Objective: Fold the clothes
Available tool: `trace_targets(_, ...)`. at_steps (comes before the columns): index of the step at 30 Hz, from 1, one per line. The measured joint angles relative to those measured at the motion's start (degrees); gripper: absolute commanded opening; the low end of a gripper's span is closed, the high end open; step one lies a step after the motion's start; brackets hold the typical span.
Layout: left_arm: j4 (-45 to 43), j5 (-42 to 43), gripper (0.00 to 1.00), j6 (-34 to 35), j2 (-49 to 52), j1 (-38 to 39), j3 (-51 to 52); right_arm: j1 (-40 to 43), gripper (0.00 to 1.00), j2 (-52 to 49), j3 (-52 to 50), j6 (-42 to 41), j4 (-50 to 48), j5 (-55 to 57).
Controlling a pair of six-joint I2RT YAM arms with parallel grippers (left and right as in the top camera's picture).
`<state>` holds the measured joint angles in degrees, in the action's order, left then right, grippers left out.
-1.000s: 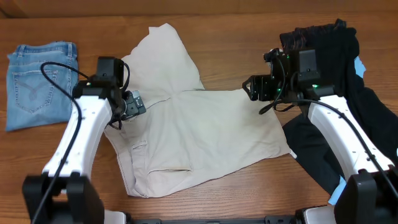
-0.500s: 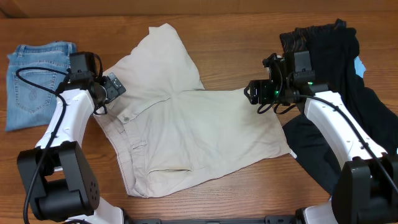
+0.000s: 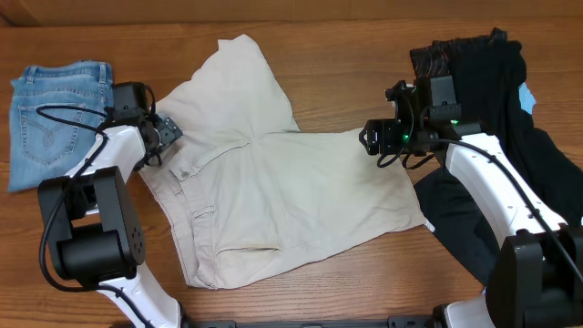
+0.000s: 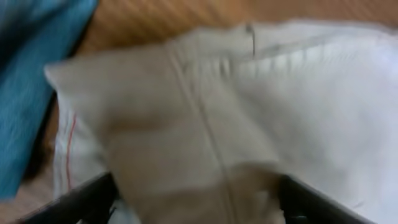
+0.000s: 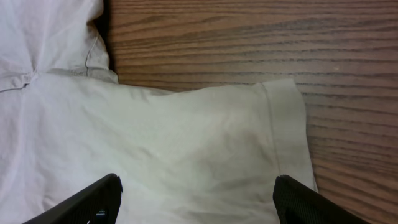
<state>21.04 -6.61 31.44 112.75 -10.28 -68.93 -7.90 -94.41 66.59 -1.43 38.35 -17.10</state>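
**Shorts [image 3: 273,191] spread mid-counter, both tools wide at their edges**

Pale cream cotton, soft and faintly creased, the shorts lie nearly flat in the middle of the wood-grain counter [image 3: 346,64]. One leg points toward the far edge and the other toward the right edge. The waistband, with its belt loops and a slit pocket, runs down the left side toward the near edge. In the right wrist view the right leg ends in a straight stitched hem that lies flat on bare wood.

My left tool [image 3: 169,134] sits at the far end of the waistband. Its view is blurred: a raised fold of cream cloth with a seam fills the gap between the fingers, which stand wide. I cannot tell whether they touch it. My right tool [image 3: 369,138] hangs over the far corner of the right leg's hem, jaws wide, nothing in them.

Folded light-blue denim jeans [image 3: 55,118] lie near the far-left corner, just beside the left tool. A heap of black garments [image 3: 510,109] runs along the right edge and meets the right leg's hem. Bare wood shows along the far edge between the upper leg and the heap, and in a strip along the near edge.
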Motion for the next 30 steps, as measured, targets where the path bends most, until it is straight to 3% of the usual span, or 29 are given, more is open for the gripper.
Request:
trace_targets(2, -1.9, -0.5, 0.04, 0.0, 0.8, -0.3, -0.1, 0.0, 0.82, 0.0, 0.0, 0.0, 0.4, 0.0)
trace_targets(7, -6.8, 0.2, 0.04, -0.6, 2.6, -0.7, -0.9, 0.0, 0.82, 0.0, 0.0, 0.0, 1.9, 0.7)
trace_targets(12, -7.6, 2.5, 0.04, -5.5, 4.9, -0.7, -4.4, 0.0, 0.82, 0.0, 0.0, -0.1, 2.1, 1.4)
trace_targets(17, -2.2, 5.6, 0.05, -9.9, 7.3, -0.6, -19.3, 0.0, 0.82, 0.0, 0.0, -0.6, 1.9, 1.5)
trace_targets(18, -1.6, 5.8, 0.26, -10.3, 7.3, -0.5, -21.9, 0.0, 0.82, 0.0, 0.0, -0.8, 1.8, 1.5)
trace_targets(19, -0.7, 6.0, 0.92, -10.6, 7.3, -0.5, -24.9, 0.0, 0.82, 0.0, 0.0, -1.0, 1.8, 1.5)
trace_targets(20, 0.3, 6.0, 1.00, -11.0, 7.3, -0.5, -27.6, 0.0, 0.82, 0.0, 0.0, -1.2, 1.7, 1.5)
trace_targets(24, 7.8, 7.5, 1.00, -11.1, 7.0, -0.6, -33.0, 0.0, 0.85, 0.0, 0.0, -1.5, 0.7, 1.6)
trace_targets(30, 38.3, 9.0, 1.00, -11.1, 7.1, -0.1, -32.8, 0.0, 0.90, 0.0, 0.0, -1.6, 3.8, 1.7)
